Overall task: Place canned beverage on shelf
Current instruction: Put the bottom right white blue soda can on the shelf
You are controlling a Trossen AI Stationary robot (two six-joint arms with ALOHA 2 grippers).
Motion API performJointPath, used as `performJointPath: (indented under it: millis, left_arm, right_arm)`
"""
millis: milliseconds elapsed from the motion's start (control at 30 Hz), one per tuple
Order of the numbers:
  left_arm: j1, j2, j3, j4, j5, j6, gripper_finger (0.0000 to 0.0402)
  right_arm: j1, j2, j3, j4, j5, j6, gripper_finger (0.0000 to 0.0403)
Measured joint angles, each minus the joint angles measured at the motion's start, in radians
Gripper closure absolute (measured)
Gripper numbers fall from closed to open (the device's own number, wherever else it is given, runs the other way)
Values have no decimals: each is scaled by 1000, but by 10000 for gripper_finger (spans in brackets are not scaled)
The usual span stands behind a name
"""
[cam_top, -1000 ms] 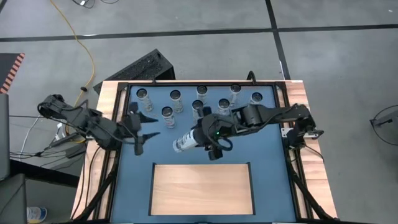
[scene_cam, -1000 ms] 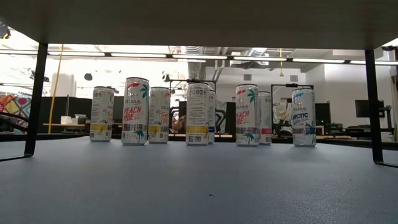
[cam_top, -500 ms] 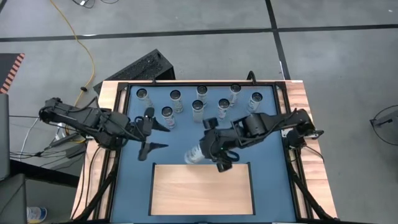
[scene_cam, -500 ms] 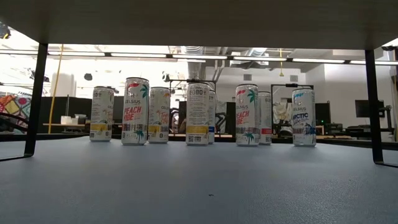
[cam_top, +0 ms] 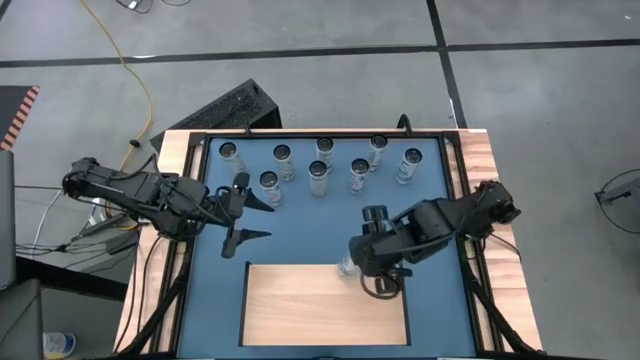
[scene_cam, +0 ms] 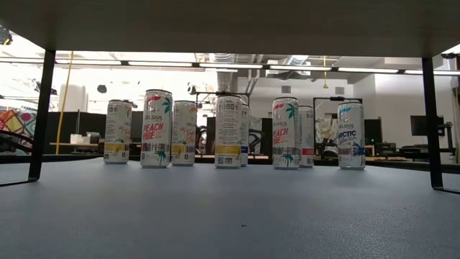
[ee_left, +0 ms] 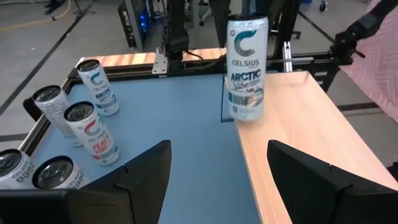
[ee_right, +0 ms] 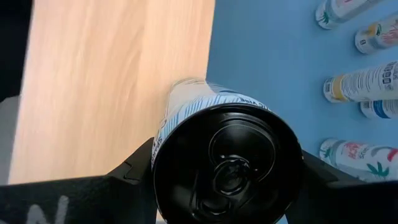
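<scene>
Right hand (cam_top: 368, 262) is clenched on the Celsius Arctic Vibe can (ee_left: 246, 66), fingers on either side of the upper body just under the rim. In the left wrist view the can hangs upright at the back edge of the shelf (cam_top: 300, 305); we cannot tell if its base is touching the wood or just above it. In the right wrist view we look down on the can top, shelf on one side and blue desk (cam_top: 300, 215) on the other, so it sits right at that edge.

Handling, our guess: slim tall can, thin stiff metal wall, smooth printed skin, so it is a bit slippery and tippy on its narrow base. If full it has some weight; a hard squeeze could dent it. A side grip high on the body looks right, kept vertical until the base is flat on the wood.

Left hand (cam_top: 243, 212) is released, fingers spread and holding nothing, hovering over the blue desk near the left end of the can row (cam_top: 320, 165). Eight cans stand upright in that row at the far side, well apart from the shelf.
</scene>
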Motion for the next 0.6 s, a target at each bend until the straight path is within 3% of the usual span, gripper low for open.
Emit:
performJointPath:
  millis: [100,200,400,600]
  left_arm:
    - [6,12,0,45,1,-25,148]
    - [29,32,0,63,40,-58,148]
    - [76,71,0,129,206,-98,148]
    - [107,93,0,230,361,-129,148]
  right_arm:
    - [12,-5,0,52,53,-51,170]
    - [10,-5,0,188,102,-209,170]
    - [-5,-4,0,444,104,-549,170]
    - [-40,-3,0,492,104,-654,170]
